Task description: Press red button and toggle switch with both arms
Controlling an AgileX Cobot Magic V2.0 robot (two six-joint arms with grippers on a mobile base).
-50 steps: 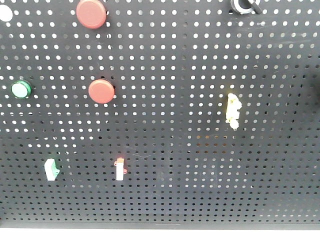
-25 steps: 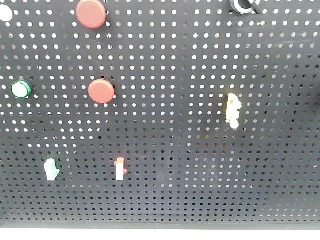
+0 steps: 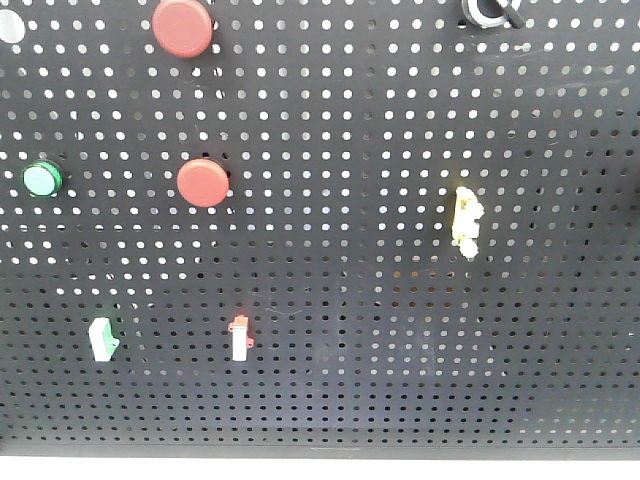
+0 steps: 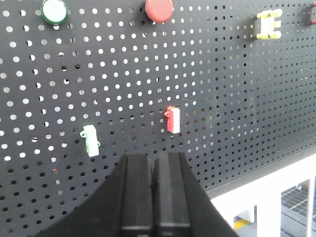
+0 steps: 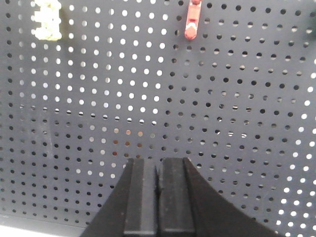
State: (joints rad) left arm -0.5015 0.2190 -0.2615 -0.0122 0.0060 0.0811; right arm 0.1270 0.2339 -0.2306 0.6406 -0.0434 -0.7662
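Note:
Two red buttons are mounted on the black pegboard (image 3: 400, 330), one at the top (image 3: 182, 27) and one lower (image 3: 203, 183). The toggle switch (image 3: 488, 10), with a silver ring and a black stub, is cut by the top edge. Neither arm shows in the front view. In the left wrist view my left gripper (image 4: 154, 158) is shut and empty, a little back from the board, below a red button (image 4: 159, 9). My right gripper (image 5: 159, 160) is also shut and empty, facing bare pegboard (image 5: 222, 108). The toggle switch does not show in either wrist view.
The board also carries a green button (image 3: 42, 180), a yellow lever (image 3: 466, 220), a white lever on a green base (image 3: 102, 338) and one on a red base (image 3: 240, 338). A white frame (image 4: 276, 182) runs under the board's lower edge.

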